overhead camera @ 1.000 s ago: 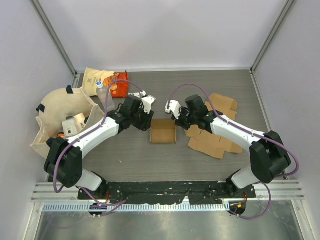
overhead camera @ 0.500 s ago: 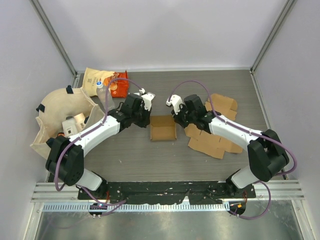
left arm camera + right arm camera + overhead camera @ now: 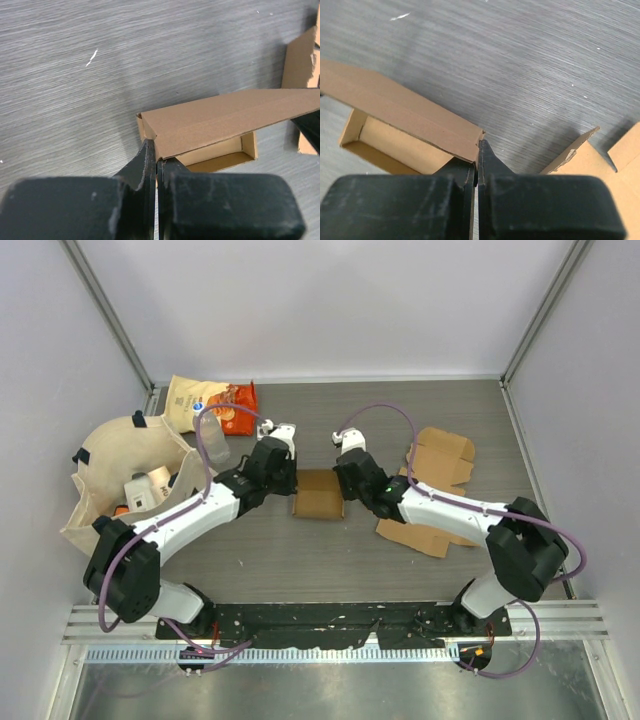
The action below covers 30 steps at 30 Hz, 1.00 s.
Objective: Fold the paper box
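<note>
The brown paper box (image 3: pixel 318 493) is at the middle of the table, open side up, between my two arms. My left gripper (image 3: pixel 292 480) is at its left wall and my right gripper (image 3: pixel 344 483) at its right wall. In the left wrist view the left gripper (image 3: pixel 157 157) is shut, pinching the edge of a box wall (image 3: pixel 225 117) whose long panel runs off to the right. In the right wrist view the right gripper (image 3: pixel 477 150) is shut on the corner of the opposite wall (image 3: pixel 395 107), with the box's inside showing below it.
Flat cardboard blanks (image 3: pixel 430 515) lie right of the box, another (image 3: pixel 445 455) behind them. A beige tote bag (image 3: pixel 120 475) with items sits at the left edge. Snack bags (image 3: pixel 205 400) and a plastic bottle (image 3: pixel 212 440) lie at the back left.
The left gripper has closed onto the box's left wall. Both grippers have come closer together, and the box has shifted slightly left and toward the back.
</note>
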Each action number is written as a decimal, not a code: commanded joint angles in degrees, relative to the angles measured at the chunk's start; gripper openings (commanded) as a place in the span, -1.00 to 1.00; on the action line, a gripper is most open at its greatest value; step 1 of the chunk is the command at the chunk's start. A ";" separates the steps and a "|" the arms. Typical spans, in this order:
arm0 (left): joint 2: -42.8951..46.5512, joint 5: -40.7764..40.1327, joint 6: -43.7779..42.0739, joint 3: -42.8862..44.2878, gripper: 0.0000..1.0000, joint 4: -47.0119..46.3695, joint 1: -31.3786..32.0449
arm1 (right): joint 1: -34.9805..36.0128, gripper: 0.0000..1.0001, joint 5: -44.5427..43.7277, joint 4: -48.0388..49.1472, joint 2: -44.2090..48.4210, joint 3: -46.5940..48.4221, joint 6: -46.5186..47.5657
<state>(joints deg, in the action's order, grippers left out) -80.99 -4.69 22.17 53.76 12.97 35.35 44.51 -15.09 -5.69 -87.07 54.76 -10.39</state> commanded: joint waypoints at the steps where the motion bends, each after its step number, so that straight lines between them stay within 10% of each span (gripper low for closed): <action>1: 2.33 -8.66 5.68 -0.58 -1.00 -3.30 2.61 | 4.26 -0.99 -19.78 0.51 -2.57 3.59 -15.68; 11: 2.94 -14.29 7.62 -4.18 -1.00 -7.61 3.58 | 4.62 -0.99 -33.69 -4.07 -6.36 7.99 -28.43; 30: 1.01 -24.58 15.09 -9.37 -1.00 -16.22 5.60 | 4.97 -0.99 -35.45 20.72 -6.62 -6.77 -21.51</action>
<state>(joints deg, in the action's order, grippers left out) -80.20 -21.21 35.33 46.89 1.56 40.99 50.74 -42.76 9.32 -94.26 51.44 -32.82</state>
